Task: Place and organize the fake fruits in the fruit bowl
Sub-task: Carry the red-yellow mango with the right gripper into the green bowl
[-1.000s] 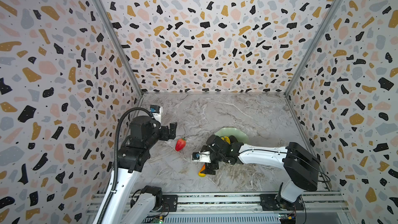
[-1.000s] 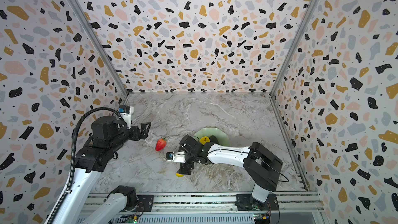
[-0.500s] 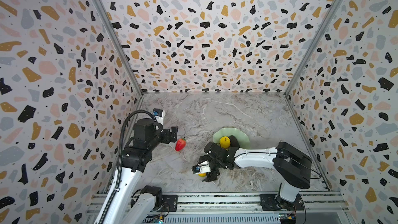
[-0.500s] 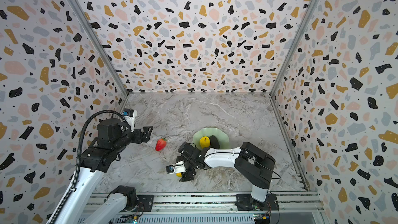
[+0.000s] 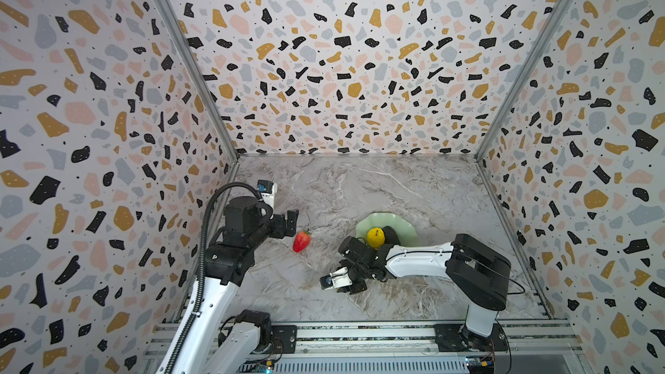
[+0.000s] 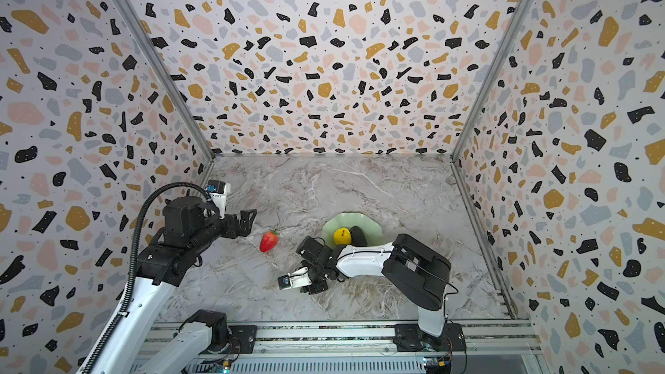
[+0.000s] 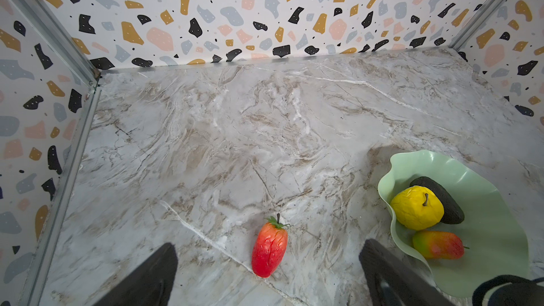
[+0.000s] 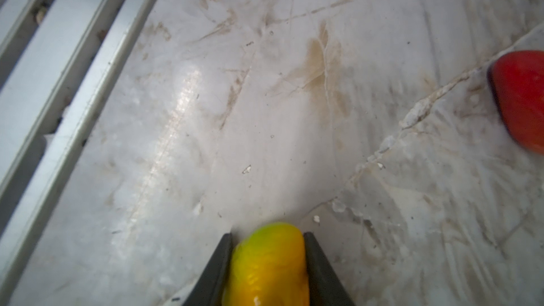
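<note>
Mango (image 8: 268,272) sits pinched lengthwise in right gripper (image 8: 267,239), jaws closed on it, low over marble tabletop (image 8: 265,113), short of fruit bowl (image 7: 500,216). Slick, tapered skin could squirt free on lift. Left gripper (image 5: 289,224), jaws wide, hovers by strawberry (image 7: 269,248); arms may clash nr bowl.

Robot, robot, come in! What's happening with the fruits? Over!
Right gripper shut on mango. Left gripper open, strawberry on table ahead. Bowl holds yellow fruit, avocado, second mango. Nothing seen blocking.
</note>
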`<state>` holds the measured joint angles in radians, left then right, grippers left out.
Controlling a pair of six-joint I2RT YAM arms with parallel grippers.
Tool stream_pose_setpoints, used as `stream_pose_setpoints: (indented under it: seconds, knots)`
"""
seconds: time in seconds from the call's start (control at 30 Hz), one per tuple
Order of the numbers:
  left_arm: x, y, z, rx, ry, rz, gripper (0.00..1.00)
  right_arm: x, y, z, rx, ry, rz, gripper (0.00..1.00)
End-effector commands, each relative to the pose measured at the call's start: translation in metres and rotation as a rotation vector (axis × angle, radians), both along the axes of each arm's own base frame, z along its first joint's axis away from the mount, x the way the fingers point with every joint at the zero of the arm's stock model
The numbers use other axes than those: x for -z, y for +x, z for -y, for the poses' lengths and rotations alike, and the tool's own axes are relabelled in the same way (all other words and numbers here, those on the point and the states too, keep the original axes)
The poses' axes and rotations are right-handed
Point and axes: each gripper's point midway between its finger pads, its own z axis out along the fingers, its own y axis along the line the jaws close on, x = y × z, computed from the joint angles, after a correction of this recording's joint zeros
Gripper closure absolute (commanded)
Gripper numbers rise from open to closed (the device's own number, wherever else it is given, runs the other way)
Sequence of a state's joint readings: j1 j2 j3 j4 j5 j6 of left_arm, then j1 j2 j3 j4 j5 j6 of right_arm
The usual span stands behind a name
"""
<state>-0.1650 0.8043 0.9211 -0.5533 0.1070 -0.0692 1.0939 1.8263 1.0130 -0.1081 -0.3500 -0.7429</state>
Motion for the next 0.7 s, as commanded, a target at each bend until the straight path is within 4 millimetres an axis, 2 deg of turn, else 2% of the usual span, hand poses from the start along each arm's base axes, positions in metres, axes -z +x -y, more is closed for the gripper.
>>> stream_pose_setpoints:
  seconds: [0.0, 0.13, 0.23, 0.4, 0.5, 0.67]
  knots:
    - [-0.010, 0.003, 0.001, 0.006, 0.004, 0.044, 0.00, -0.012, 0.011, 0.005, 0.024, -0.018, 0.013, 0.96]
    - [-0.008, 0.006, 0.002, 0.010, 0.005, 0.039, 0.01, -0.026, 0.017, 0.008, 0.044, -0.006, 0.051, 0.94]
    - [-0.009, 0.009, 0.004, 0.018, 0.003, 0.040, 0.00, -0.053, 0.021, 0.009, 0.071, 0.049, 0.076, 0.94]
    - [-0.013, 0.012, 0.005, 0.026, 0.006, 0.050, 0.00, -0.126, 0.036, 0.018, 0.159, 0.265, 0.083, 0.93]
    - [-0.011, 0.013, 0.007, 0.032, 0.005, 0.047, 0.00, -0.156, 0.056, 0.039, 0.263, 0.351, 0.113, 0.92]
    - [-0.011, 0.014, 0.007, 0.036, 0.002, 0.051, 0.00, -0.156, 0.114, 0.099, 0.605, 0.301, 0.188, 0.92]
